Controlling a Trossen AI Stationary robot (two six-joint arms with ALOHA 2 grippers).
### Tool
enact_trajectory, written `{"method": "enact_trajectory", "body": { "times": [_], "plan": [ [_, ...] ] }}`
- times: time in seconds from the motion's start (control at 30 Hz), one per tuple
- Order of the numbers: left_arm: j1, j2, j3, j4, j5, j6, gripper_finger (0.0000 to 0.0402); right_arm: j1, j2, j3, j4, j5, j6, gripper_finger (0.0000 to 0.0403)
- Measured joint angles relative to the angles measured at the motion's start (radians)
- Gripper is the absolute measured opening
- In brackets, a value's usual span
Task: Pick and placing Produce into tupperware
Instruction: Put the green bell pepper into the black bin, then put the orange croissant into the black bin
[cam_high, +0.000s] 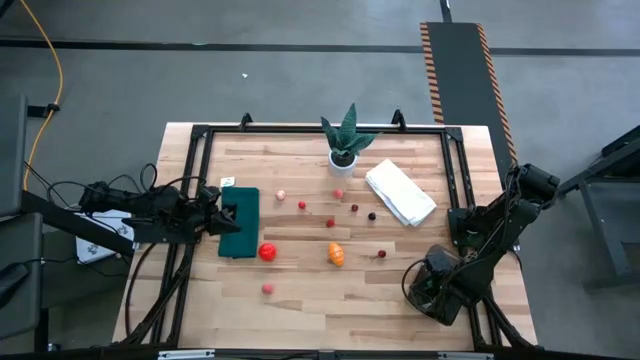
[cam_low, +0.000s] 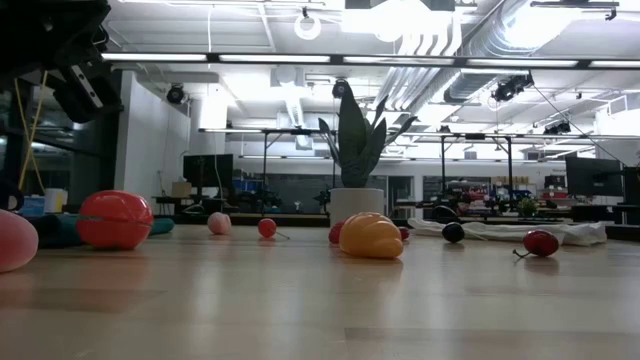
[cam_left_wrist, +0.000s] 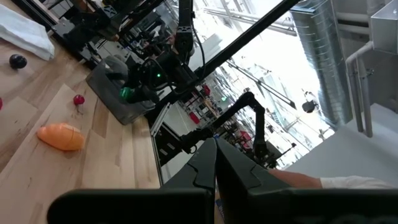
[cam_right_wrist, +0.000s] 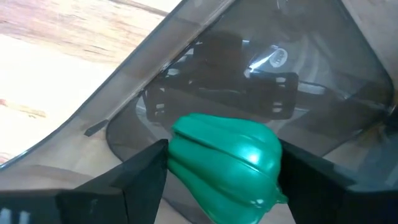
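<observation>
My right gripper (cam_right_wrist: 224, 177) points down over the clear greyish tupperware (cam_high: 436, 293) at the table's near right and is shut on a green ribbed piece of produce (cam_right_wrist: 224, 160). More produce lies on the table's middle: a red tomato (cam_high: 267, 252), an orange piece (cam_high: 336, 254), a pink ball (cam_high: 268, 288) and several small berries. My left gripper (cam_left_wrist: 216, 163) is shut on nothing and stays at the table's left, by the dark green mat (cam_high: 240, 222). My right gripper pinches the green piece's two opposite sides (cam_right_wrist: 177, 155) between its two fingers (cam_right_wrist: 140, 177), coming from above and pointing down. The piece sits inside the outline of the tupperware's walls (cam_right_wrist: 124, 99); whether it rests on the bottom I cannot tell.
A spiky plant in a white pot (cam_high: 344, 140) stands at the far middle, and a folded white cloth (cam_high: 400, 193) lies at the far right. A black frame (cam_high: 190, 180) runs around the tabletop.
</observation>
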Motion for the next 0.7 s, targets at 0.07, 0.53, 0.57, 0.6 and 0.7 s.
{"method": "enact_trajectory", "body": {
  "times": [0.07, 0.53, 0.57, 0.6, 0.7],
  "plan": [
    [0.000, 0.000, 0.000, 0.000, 0.000, 0.000, 0.0001, 0.000, 0.000, 0.000, 0.000, -0.004, 0.000, 0.0287],
    [0.000, 0.000, 0.000, 0.000, 0.000, 0.000, 0.0001, -0.002, -0.001, 0.000, -0.002, -0.026, -0.028, 0.0294],
    [0.000, 0.000, 0.000, 0.000, 0.000, 0.000, 0.0001, -0.005, -0.004, 0.000, -0.002, -0.032, -0.031, 0.0294],
    [0.000, 0.000, 0.000, 0.000, 0.000, 0.000, 0.0001, -0.007, -0.008, 0.000, -0.002, -0.039, -0.036, 0.0294],
    [0.000, 0.000, 0.000, 0.000, 0.000, 0.000, 0.0001, -0.018, -0.027, 0.000, -0.003, -0.041, -0.055, 0.0294]
  ]
}}
